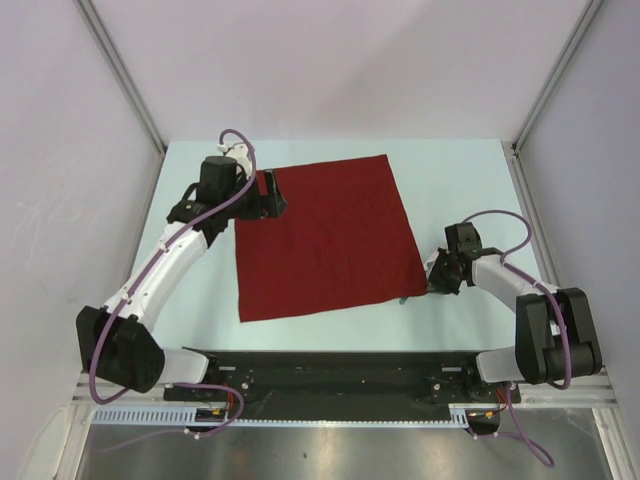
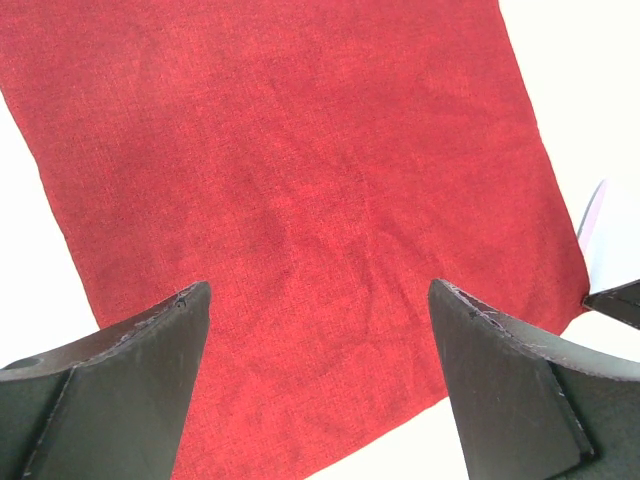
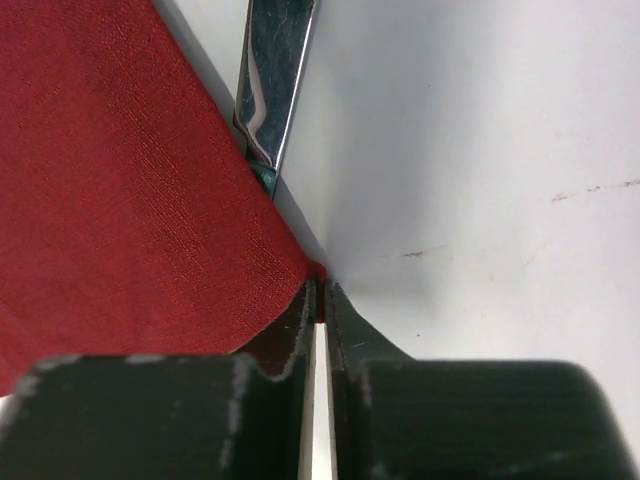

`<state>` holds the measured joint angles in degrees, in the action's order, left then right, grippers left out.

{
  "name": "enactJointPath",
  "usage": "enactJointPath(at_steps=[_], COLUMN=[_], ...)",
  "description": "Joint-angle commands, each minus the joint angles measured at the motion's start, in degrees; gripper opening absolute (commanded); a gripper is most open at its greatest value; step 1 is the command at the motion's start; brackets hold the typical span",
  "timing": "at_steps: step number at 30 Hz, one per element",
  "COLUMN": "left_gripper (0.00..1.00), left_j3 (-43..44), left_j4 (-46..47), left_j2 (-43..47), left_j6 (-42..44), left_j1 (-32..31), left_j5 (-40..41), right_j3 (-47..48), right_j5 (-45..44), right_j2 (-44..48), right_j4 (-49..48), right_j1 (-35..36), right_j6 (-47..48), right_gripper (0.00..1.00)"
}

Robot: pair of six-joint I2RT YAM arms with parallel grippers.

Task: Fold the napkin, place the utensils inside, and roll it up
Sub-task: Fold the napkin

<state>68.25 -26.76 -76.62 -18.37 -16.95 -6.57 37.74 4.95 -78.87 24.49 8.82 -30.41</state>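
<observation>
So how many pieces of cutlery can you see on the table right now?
1. A shiny metal piece lies at the napkin's near right corner, close beside the right pincer. Others may be hidden under the napkin.

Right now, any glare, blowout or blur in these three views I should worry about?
Top external: even light, soft shadows, napkin sharp. Left wrist: table clipped to white around the napkin, left gripper dark but crisp. Right wrist: right gripper soft close to the lens, napkin weave in focus, mirror glare on the utensil.
</observation>
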Motion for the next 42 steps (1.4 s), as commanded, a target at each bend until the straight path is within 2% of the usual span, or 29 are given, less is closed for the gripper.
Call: enactJointPath(at_steps=[1, 5, 8, 12, 14, 19, 25, 28, 35, 42], left_gripper=[0.94, 0.94, 0.94, 0.94, 0.94, 0.94, 0.95, 0.94, 0.95, 0.94], left_j3=[0.39, 0.39, 0.48, 0.39, 0.31, -0.13, -0.66, -1.01, -1.36, -1.54], left_j4=[0.66, 0.49, 0.4, 0.4, 0.4, 0.92, 1.8, 2.42, 3.12, 3.3], left_j2=[3.4, 4.81, 5.69, 6.74, 7.27, 7.63, 7.01, 6.66, 6.22, 5.43], left_j6=[0.97, 1.76, 2.02, 2.2, 2.2, 1.5, 0.01, -0.7, -1.58, -1.93], left_j1=[0.6, 0.78, 1.48, 2.53, 3.32, 6.14, 9.91, 11.76, 14.49, 15.54], left_j5=[-1.26, 0.41, 0.68, 0.86, 0.86, -1.51, -6.08, -7.49, -10.3, -10.92], right_j3=[2.86, 11.45, 18.13, 27.79, 32.82, 52.32, 73.58, 77.92, 80.47, 88.81], right_j5=[-1.52, -4.86, -7.14, -7.24, -6.71, -5.56, -1.53, -0.04, 6.03, 7.79], right_j2=[2.05, 3.9, 2.15, -6.63, -14.44, -34.19, -50.4, -55.77, -63.24, -72.91], right_j4=[3.97, 8.37, 7.6, 5.04, 3.47, -0.23, -3.74, -7.52, -28.4, -42.84], right_j1=[1.37, 5.76, 9.28, 12.97, 15.69, 21.41, 26.42, 27.56, 28.45, 29.24], right_j6=[0.18, -0.08, -0.26, 0.09, 0.27, 0.0, -2.19, -4.46, -14.04, -21.52], right_gripper=[0.0, 0.0, 0.0, 0.0, 0.0, 0.0, 0.0, 0.0, 0.0, 0.0])
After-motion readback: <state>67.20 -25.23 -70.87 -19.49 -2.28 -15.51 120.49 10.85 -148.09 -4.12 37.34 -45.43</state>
